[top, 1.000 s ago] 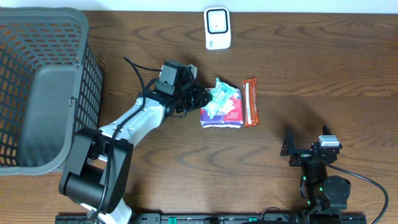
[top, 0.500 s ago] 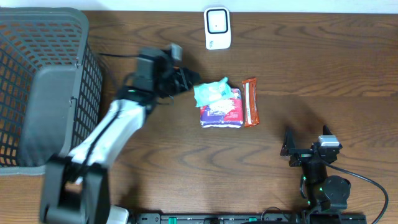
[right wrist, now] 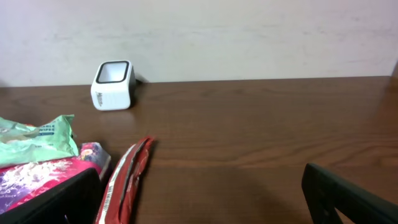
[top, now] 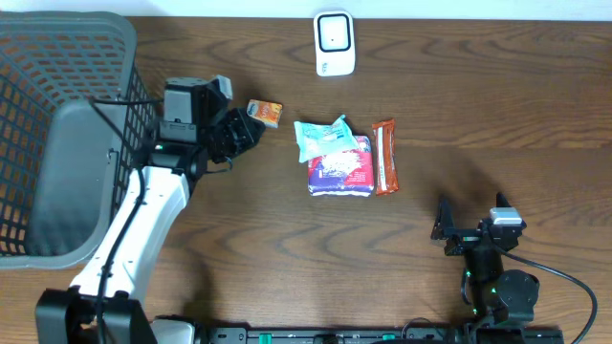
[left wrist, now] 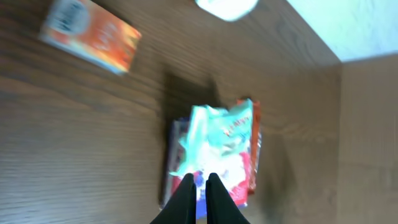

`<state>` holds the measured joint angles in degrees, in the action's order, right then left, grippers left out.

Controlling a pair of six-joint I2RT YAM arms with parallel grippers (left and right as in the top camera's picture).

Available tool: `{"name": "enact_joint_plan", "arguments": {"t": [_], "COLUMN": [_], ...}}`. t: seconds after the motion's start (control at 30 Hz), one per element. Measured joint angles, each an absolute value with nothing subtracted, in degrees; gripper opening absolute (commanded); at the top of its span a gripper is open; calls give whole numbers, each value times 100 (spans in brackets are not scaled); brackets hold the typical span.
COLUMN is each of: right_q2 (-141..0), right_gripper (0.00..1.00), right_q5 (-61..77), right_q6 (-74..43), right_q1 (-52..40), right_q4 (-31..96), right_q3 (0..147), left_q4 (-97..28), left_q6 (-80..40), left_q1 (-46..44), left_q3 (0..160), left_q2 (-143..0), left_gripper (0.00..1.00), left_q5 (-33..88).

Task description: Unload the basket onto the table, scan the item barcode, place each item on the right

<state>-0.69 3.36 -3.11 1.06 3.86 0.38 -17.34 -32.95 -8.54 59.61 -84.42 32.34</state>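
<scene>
The wooden desk (top: 497, 105) carries a grey mesh basket (top: 57, 143) at its left end. The left arm (top: 143, 210) reaches up beside the basket. Its left end effector (top: 251, 134) is clenched with nothing between the fingers, which in the left wrist view nearly touch each other. It points towards the pile of goods in the middle of the desk.

That pile is a pink-and-purple packet (top: 339, 174) with a teal wipes packet (top: 323, 137) lying across its upper part. A red bar wrapper (top: 384, 158) lies against its right side.

The right end effector (right wrist: 200, 177) is held well above the desk near the front right edge. It is released wide and empty, well apart from the goods.

The white scanner (top: 335, 43) stands at the far edge, above the pile. A small orange box (top: 265, 113) lies just beside the left end effector's tip, free of the fingers.
</scene>
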Motion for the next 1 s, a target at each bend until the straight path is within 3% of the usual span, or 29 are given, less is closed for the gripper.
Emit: {"name": "enact_joint_plan", "arguments": {"t": [0.23,0.47,0.7,1.0], "right_q2": [-69,-69,-69,-69], "right_gripper": [99,99,99,99], "right_q5": [336,336,336,336], "right_q6": [-311,-311,-311,-311], "right_q1": [106,106,106,106], "right_q4": [386,388,386,386], "right_q3": [38,38,38,38], "left_q4": [-1463,-1232,-482,163], "left_q6": [-3275,-3273,-3275,-3258], "left_q1": [-1920,-2928,-3079,-3076], "left_q3": [5961,5961,5959,5959], "left_q2": [-8733,-9533,-10361,-10407], "left_gripper": [8,7,7,7], "left_q5": [3315,2401,1981,1398]}}
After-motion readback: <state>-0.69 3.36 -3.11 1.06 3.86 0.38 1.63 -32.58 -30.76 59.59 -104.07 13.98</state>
